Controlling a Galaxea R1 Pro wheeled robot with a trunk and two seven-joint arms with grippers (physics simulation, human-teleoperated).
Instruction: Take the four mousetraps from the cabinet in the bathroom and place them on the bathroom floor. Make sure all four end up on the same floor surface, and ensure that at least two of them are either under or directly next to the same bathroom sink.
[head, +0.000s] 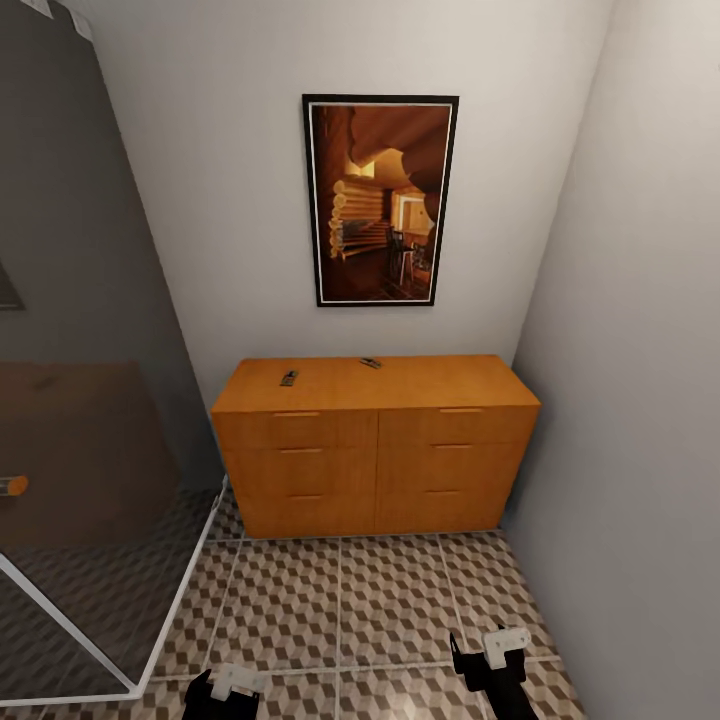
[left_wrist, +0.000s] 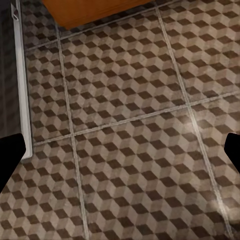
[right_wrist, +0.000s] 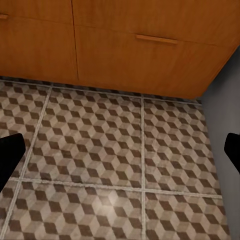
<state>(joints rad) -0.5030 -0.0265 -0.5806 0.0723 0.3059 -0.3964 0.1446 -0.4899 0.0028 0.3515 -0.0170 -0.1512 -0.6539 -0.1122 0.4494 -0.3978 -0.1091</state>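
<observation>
While the robot faces the cabinet (head: 375, 440), two mousetraps (head: 289, 378) sit on top of it, so I'd say at least those still need moving. Both hands, left (left_wrist: 120, 150) and right (right_wrist: 120, 150), hang open and empty over the bathroom floor (head: 340, 600).

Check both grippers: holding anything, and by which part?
Nothing is held. The left gripper and the right gripper both have fingers spread wide over bare floor. Two mousetraps lie on top of the cabinet.
</observation>
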